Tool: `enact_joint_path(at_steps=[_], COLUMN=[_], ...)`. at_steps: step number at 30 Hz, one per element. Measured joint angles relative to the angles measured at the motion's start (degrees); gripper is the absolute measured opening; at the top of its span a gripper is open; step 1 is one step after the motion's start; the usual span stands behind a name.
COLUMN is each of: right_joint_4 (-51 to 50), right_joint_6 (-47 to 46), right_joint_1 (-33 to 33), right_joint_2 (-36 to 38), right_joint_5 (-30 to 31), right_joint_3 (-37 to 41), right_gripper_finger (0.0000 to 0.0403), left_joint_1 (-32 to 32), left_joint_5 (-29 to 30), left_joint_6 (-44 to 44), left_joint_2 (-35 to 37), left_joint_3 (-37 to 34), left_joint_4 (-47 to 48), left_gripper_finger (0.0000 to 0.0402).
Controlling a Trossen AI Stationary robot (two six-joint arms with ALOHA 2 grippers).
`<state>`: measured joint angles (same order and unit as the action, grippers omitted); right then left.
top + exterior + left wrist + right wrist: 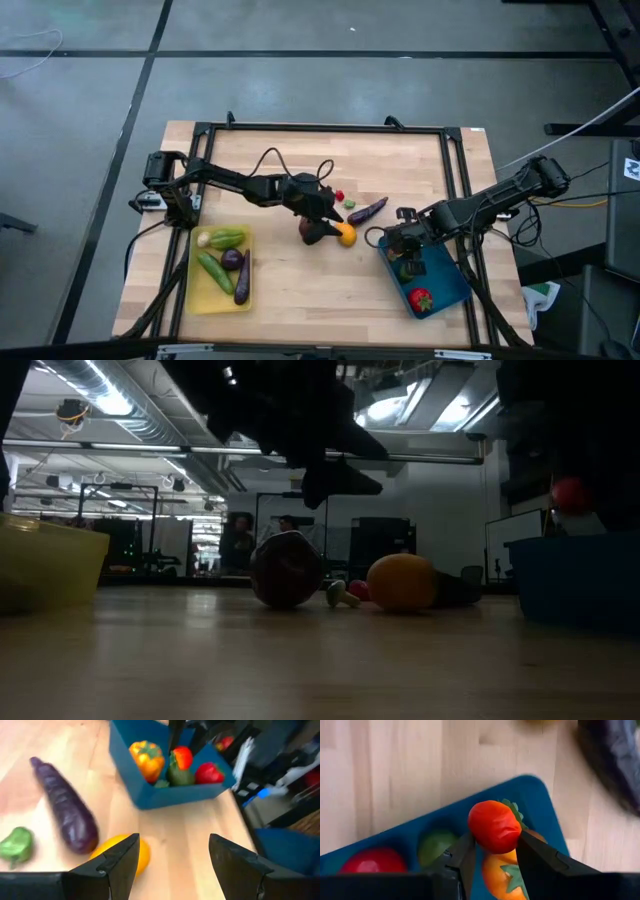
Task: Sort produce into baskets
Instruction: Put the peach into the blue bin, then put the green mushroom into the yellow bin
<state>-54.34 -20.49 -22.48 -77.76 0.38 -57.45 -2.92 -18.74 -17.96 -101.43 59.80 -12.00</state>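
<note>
My left gripper (322, 213) (172, 842) hangs open at the table's middle, just above a dark red apple (312, 232) and an orange (122, 852), with nothing between its fingers. Both fruits rest on the wood. A purple eggplant (65, 812) and a small green pepper (15, 845) lie beyond them. My right gripper (404, 243) is shut on a red pepper (495, 826) over the blue basket (445, 285), which holds an orange pepper (147, 760), a green piece (436, 845) and a red piece (420, 298). My right gripper pinches the red pepper's two sides (475, 832) between its two fingers, coming steeply from above. The pepper's green stem end (512, 810) points away from the fingers. It sits over the orange pepper (502, 867) in the basket; whether it touches that one I cannot tell.
The yellow basket (195, 290) at the near left holds a green pepper, a cucumber and two eggplants. A small red piece (339, 195) lies near the eggplant. Bare wood stretches between the two baskets along the near edge. A black frame runs round the table.
</note>
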Motion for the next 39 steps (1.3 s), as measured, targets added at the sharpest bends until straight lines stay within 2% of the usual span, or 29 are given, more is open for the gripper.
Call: enact_joint_path(at_steps=[3, 6, 16, 19, 26, 29, 34, 39], right_joint_4=[-1.2, -1.3, -1.2, -1.3, -1.3, -1.2, -1.2, -1.3], right_joint_6=[-0.4, -0.3, -0.6, -2.0, -2.0, -1.7, -1.6, -1.6], right_joint_1=[0.0, 0.0, 0.0, 0.0, 0.0, 0.0, 0.0, 0.0], right_joint_2=[-2.5, -4.9, -7.7, -7.7, -7.7, -7.7, -7.7, -7.7], right_joint_5=[-1.4, -2.0, -2.1, -2.2, 0.0, 0.0, 0.0, 0.0], right_joint_3=[0.0, 0.0, 0.0, 0.0, 0.0, 0.0, 0.0, 0.0], right_gripper_finger=[0.0136, 0.0136, 0.0139, 0.0161, 0.0242, 0.0263, 0.0277, 0.0275], left_joint_1=[0.0, 0.0, -0.2, -0.2, 0.3, 0.3, 0.8, 1.3], left_joint_5=[0.7, 1.1, 1.2, 1.3, 3.6, 3.9, 11.1, 17.0], left_joint_6=[3.0, 4.0, 3.9, 3.9, 6.1, 6.1, 8.9, 9.2], left_joint_2=[0.0, 0.0, 0.0, 0.0, 0.0, 0.0, 0.0, 0.0], left_joint_3=[2.6, 4.0, 4.1, 4.1, 4.1, 5.8, 12.0, 16.1], left_joint_4=[6.1, 8.4, 9.0, 10.0, 10.1, 13.8, 28.3, 35.0], left_gripper_finger=[0.0235, 0.0235, 0.0235, 0.0235, 0.0235, 0.0235, 0.0235, 0.0235])
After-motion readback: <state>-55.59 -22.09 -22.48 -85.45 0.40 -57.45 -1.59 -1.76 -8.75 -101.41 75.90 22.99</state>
